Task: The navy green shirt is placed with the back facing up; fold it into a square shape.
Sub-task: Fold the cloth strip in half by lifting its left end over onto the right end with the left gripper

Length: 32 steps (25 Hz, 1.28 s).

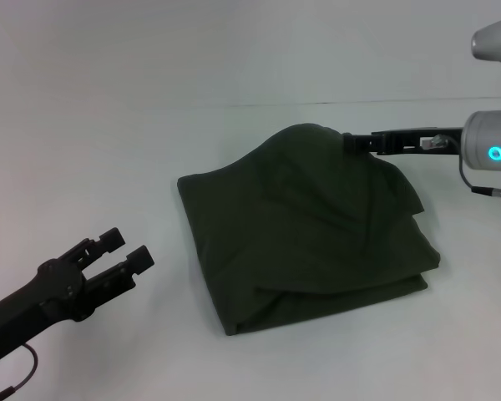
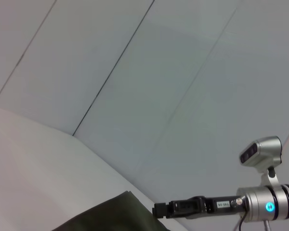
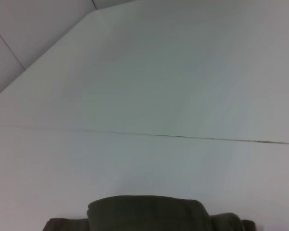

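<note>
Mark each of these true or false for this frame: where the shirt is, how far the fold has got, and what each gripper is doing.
1. The navy green shirt lies spread flat with both sleeves out. False: it is already folded into a compact, roughly square bundle on the white table.
2. The right gripper is at the shirt's far upper edge, where the fabric is raised into a hump. True.
3. The left gripper is clamped on the shirt's near corner. False: it is open and apart from the shirt, on the robot's left.
4. The shirt shows a printed logo. False: it looks plain.
</note>
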Motion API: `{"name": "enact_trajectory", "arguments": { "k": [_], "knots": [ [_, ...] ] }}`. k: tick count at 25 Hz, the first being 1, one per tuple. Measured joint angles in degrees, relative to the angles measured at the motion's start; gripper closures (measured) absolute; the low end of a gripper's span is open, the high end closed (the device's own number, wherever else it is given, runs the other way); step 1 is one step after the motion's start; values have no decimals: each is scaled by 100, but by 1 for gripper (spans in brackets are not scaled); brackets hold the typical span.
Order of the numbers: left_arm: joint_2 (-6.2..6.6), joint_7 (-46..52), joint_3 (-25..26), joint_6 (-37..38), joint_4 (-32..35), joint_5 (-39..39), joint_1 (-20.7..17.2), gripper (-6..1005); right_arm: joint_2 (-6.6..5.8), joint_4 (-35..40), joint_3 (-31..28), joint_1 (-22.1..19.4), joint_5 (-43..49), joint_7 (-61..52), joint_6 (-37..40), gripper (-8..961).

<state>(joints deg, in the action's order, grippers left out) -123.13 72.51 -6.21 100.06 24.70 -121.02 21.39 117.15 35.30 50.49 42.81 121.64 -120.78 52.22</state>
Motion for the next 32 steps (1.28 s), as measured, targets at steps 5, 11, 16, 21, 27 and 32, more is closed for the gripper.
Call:
{"name": "enact_trajectory", "arguments": {
  "k": [5,11,16,21,27,32],
  "knots": [
    [0,0,63,-4,0,0,-2,114,54,-223,-15,121,-17,52,-179,342],
    [14,0,67,-36,-1,0,-6,113,149,-275,-45,147,-18,113,-239,358],
    [24,0,68,-82,-1,0,-18,114,212,-257,-56,132,-39,120,-246,506],
    [26,0,67,-85,-1,0,-25,114,234,-208,-80,38,-385,356,-258,716],
    [26,0,71,-94,-1,0,-29,113,213,-184,-87,-139,-760,580,-268,856],
    [26,0,76,-95,-15,0,-20,113,192,-139,-91,-310,-908,618,-274,897]
  ]
}}
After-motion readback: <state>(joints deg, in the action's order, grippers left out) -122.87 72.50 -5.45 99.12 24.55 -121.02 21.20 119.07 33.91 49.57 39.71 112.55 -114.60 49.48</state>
